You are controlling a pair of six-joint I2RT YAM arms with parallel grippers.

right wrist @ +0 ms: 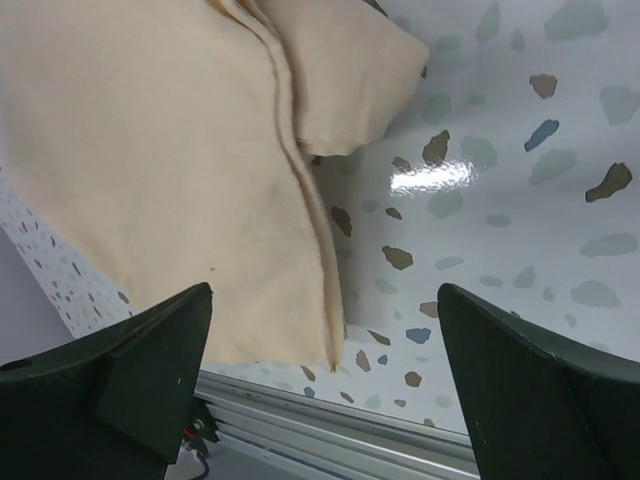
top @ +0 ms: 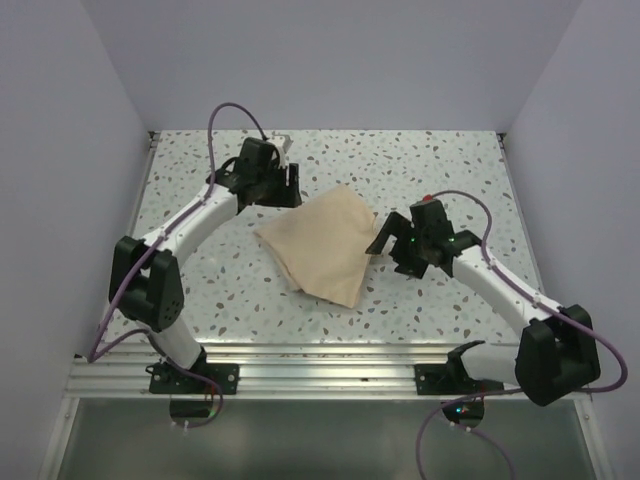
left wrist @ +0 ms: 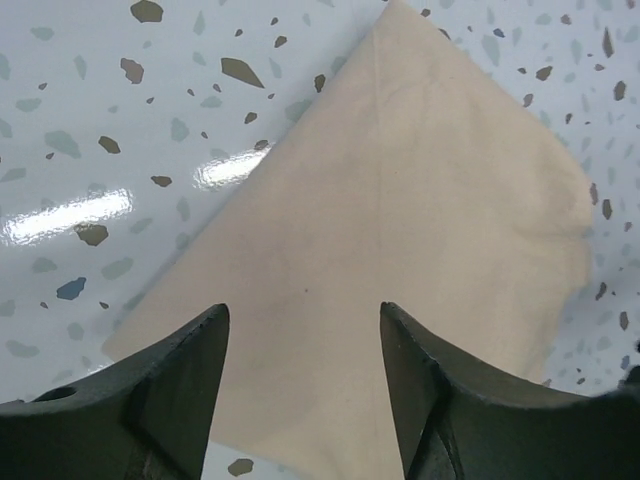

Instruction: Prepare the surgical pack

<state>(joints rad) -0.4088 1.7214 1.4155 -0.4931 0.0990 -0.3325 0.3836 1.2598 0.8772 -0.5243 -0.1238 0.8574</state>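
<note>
Cloth (top: pixel 322 245): folded beige bundle, flat on table (top: pixel 440 170), midway between both arms. Left gripper (left wrist: pixel 303 315): fingers apart, nothing between them, poised over cloth's far-left edge; contact with cloth cannot be told. Right gripper (right wrist: pixel 325 295): fingers spread wide, nothing held, beside cloth's right corner. Right wrist view: layered hem edge and folded flap below claw.
</note>
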